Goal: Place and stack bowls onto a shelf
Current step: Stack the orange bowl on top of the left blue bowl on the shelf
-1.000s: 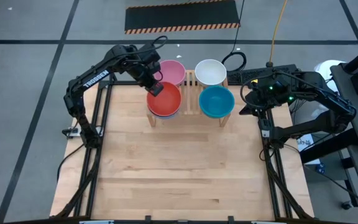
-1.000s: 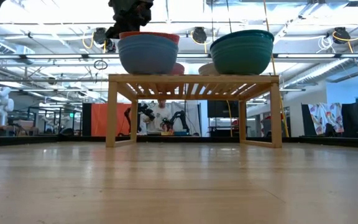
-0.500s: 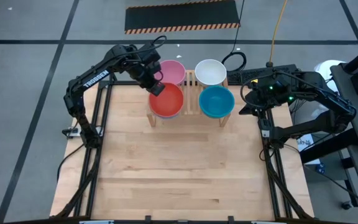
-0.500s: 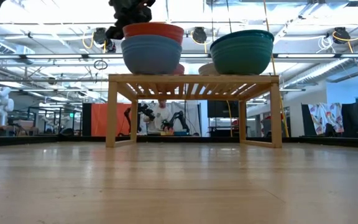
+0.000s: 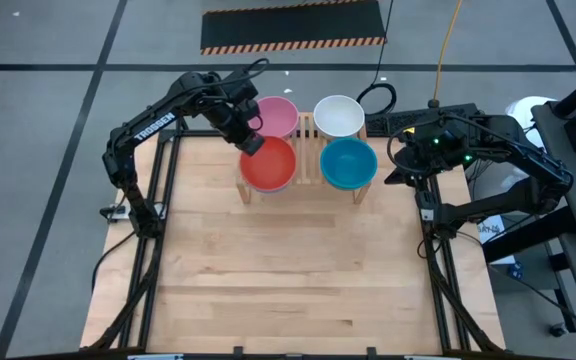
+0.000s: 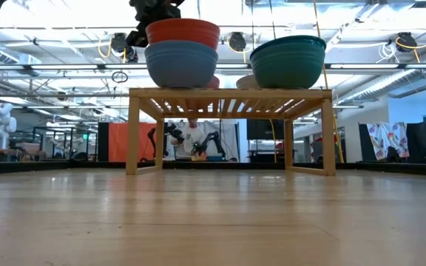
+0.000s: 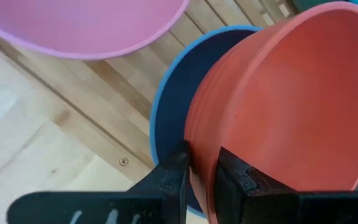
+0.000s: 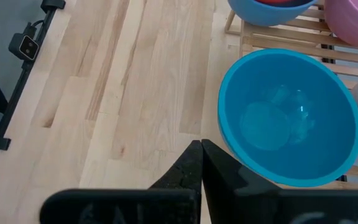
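The shelf [image 5: 307, 168] carries the pink bowl [image 5: 279, 113] and the white bowl [image 5: 339, 113] at the back, and the teal-blue bowl [image 5: 348, 163] at front right. At front left the blue bowl [image 6: 180, 65] stands on the slats with the red bowl [image 5: 270, 163] inside it. My left gripper [image 5: 251, 141] is shut on the red bowl. My right gripper [image 8: 201, 152] waits shut, right of the shelf beside the teal-blue bowl. A green bowl shows under the teal-blue bowl. My left gripper pinches the red bowl's rim [image 7: 197, 140] on its far-left side. One finger [image 7: 232, 180] is inside the bowl, and the other [image 7: 174, 182] is outside, between the red wall and the blue bowl [image 7: 166, 124]. The fingers come slanting down from the far left. The red bowl's upper part stands above the blue rim and its bottom is hidden inside.
The wooden tabletop [image 5: 288, 270] stretches bare in front of the shelf. Black frame rails run along the table's left and right sides. Cables and a power strip [image 5: 438, 110] lie behind the right arm. Lab room with other robots shows beyond the shelf legs.
My left gripper has risen a little, still shut on the red bowl's rim. The red bowl, nested deep in the blue bowl a second ago, now stands well higher out of it. The blue bowl has slid slightly toward the table's right.
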Tool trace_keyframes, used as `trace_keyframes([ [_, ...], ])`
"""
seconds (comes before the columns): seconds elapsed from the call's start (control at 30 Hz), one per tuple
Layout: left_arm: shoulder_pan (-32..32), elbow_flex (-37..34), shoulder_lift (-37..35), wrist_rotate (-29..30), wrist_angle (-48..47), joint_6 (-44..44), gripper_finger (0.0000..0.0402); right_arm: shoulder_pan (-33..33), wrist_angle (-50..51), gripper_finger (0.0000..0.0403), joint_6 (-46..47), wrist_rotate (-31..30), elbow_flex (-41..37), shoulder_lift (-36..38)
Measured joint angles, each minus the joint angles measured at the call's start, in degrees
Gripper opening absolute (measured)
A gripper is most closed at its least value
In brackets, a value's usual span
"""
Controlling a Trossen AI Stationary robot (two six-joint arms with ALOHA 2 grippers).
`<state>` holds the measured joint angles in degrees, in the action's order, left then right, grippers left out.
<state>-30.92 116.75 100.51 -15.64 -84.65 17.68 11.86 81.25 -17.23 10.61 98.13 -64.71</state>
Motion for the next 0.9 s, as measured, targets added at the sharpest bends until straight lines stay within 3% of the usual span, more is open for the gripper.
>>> trace_keyframes([
  [0.1, 0.1, 0.0, 0.0, 0.0, 0.0, -3.6, 0.0056, 0.0, 0.0, 0.0, 0.0, 0.0, 0.0, 0.0],
  [0.53, 0.3, 0.0, 0.0, 0.3, 0.1, -4.5, 0.0055, 0.0, 0.0, 0.0, 0.0, 0.0, 0.0, 0.0],
  [0.9, -0.2, 0.0, 0.0, 4.2, 0.8, -4.2, 0.0056, 0.0, 0.0, 0.0, 0.0, 0.0, 0.0, 0.0],
])
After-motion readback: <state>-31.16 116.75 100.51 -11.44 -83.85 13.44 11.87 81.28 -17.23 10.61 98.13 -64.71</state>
